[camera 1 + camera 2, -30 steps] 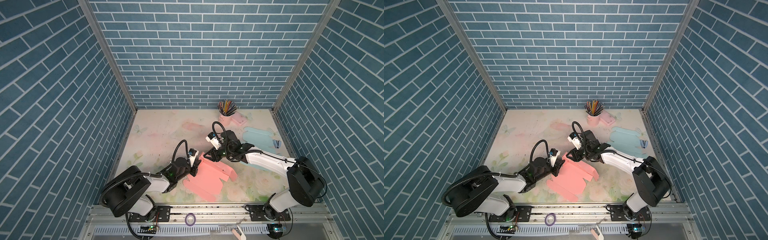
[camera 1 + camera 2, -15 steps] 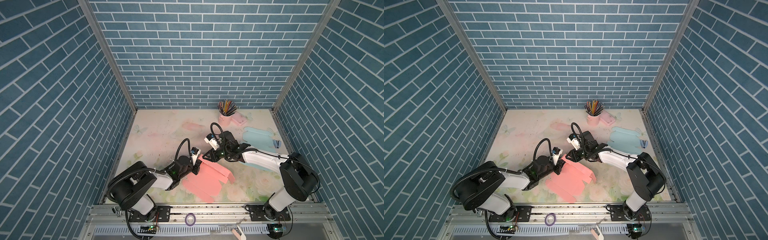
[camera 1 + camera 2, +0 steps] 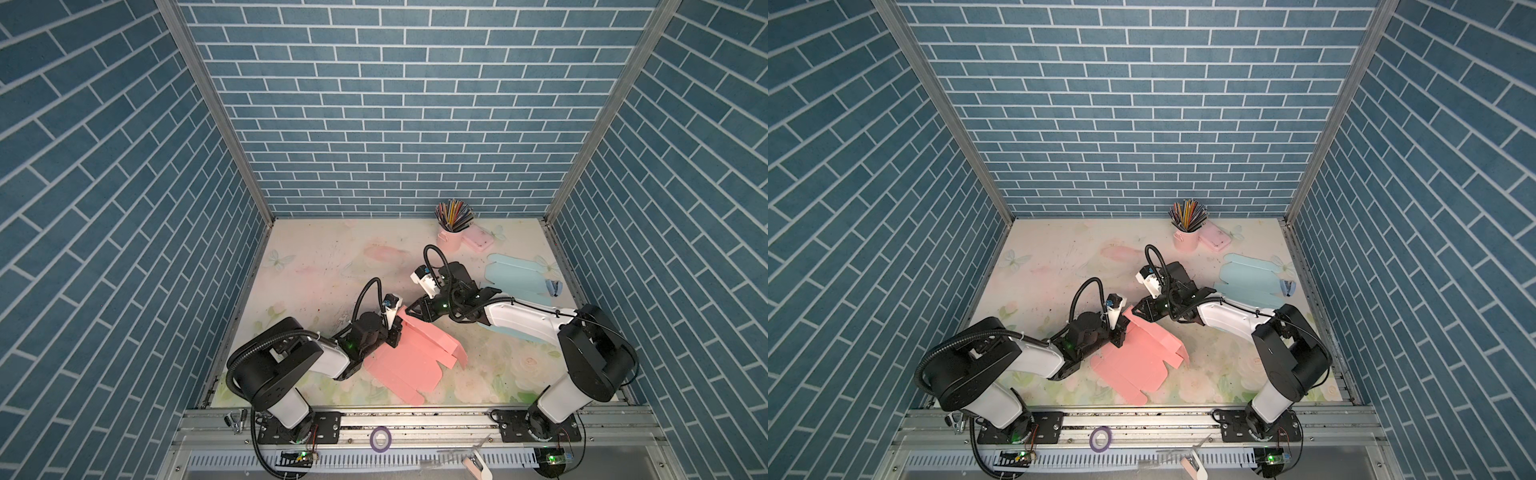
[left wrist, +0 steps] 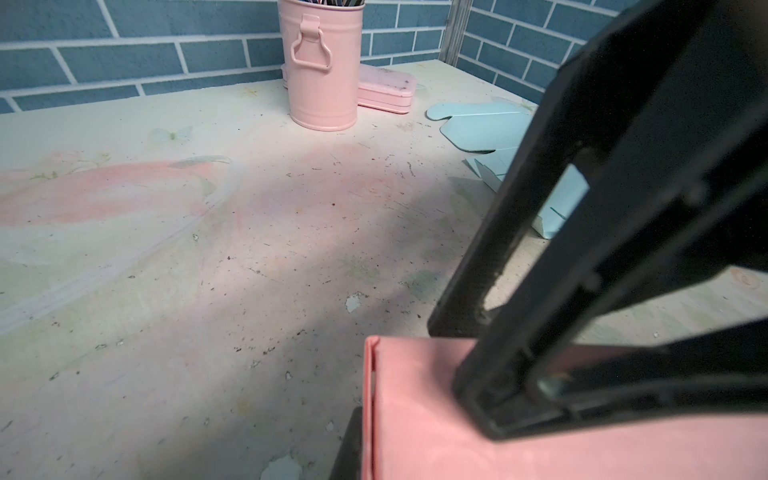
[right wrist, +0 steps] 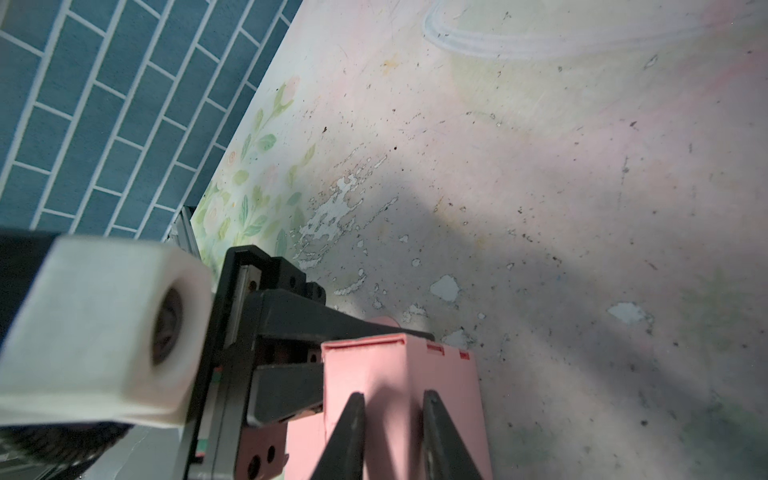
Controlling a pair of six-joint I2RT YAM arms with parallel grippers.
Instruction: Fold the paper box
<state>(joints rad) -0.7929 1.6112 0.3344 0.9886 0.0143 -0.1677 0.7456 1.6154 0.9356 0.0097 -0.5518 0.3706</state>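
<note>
Both my end effectors meet at the raised far edge of the pink paper box [image 3: 411, 361], front-centre on the desk [image 3: 324, 266].
In both top views the box lies mostly flat with one wall lifted between my arms, but the jaws are too small there to read. The right wrist view settles my left end effector [image 5: 332, 357]: it is clamped on the corner of that wall, one finger on each face. There my right end effector [image 5: 392, 415] straddles the wall's ridge with a narrow gap; I cannot tell whether it pinches. Only the left wrist view shows its far finger [image 4: 453, 320] standing behind the wall, plus the pencil cup [image 4: 324, 75] and light-blue sheet [image 4: 478, 124] beyond.
</note>
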